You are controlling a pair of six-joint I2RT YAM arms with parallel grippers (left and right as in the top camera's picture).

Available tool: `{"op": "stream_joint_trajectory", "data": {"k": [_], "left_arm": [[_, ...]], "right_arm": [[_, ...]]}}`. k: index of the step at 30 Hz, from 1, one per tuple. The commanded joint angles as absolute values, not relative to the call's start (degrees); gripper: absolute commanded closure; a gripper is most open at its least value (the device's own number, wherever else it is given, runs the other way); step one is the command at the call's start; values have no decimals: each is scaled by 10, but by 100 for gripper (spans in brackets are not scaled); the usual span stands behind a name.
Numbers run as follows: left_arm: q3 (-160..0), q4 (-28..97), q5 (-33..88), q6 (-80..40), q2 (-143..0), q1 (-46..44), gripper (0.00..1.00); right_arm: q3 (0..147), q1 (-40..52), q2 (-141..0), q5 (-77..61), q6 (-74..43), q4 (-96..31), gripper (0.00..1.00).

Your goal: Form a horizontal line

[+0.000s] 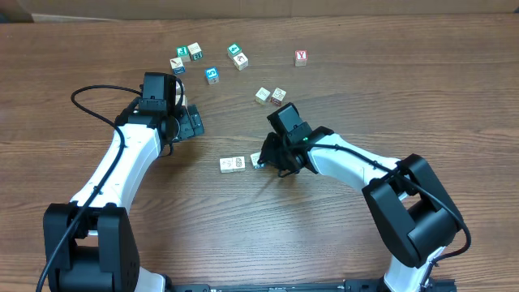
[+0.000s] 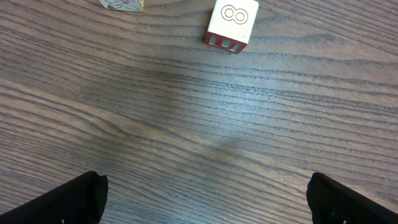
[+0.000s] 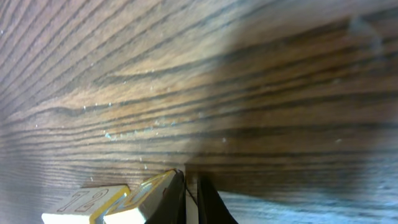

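A short row of small white letter cubes (image 1: pixel 232 165) lies mid-table, its two cubes touching. A third white cube (image 1: pixel 255 160) sits just right of it, against my right gripper (image 1: pixel 268 156). In the right wrist view the right gripper (image 3: pixel 191 190) is shut, with a yellow-edged cube (image 3: pixel 146 196) against its left finger and another cube (image 3: pixel 81 202) beyond. The red Y cube (image 1: pixel 301 57) stands alone at the back, just right of the middle. My left gripper (image 1: pixel 195 123) is open and empty; its wrist view shows its fingers (image 2: pixel 205 193) spread wide over bare wood.
Several loose cubes with teal and blue faces (image 1: pixel 195 55) lie at the back left. Two tan cubes (image 1: pixel 270 96) lie behind my right arm. The left wrist view shows a white cube with a black-outlined 8 (image 2: pixel 231 23) and another cube's edge (image 2: pixel 121 4) ahead.
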State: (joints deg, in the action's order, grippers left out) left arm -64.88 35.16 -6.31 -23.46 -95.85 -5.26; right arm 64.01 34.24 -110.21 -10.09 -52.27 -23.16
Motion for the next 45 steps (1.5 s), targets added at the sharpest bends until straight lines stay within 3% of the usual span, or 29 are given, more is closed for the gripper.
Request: {"op": "stream_joint_trajectory", "data": {"k": [1,45], "left_arm": [[-655,351,-70,-229,-948,-53,0],[-655,351,-70,-229,-948,-53,0]], "right_arm": [[637,347,-1107,-97,-543,-231,96],[637,373,-1107,-66,-648,-229,96]]}}
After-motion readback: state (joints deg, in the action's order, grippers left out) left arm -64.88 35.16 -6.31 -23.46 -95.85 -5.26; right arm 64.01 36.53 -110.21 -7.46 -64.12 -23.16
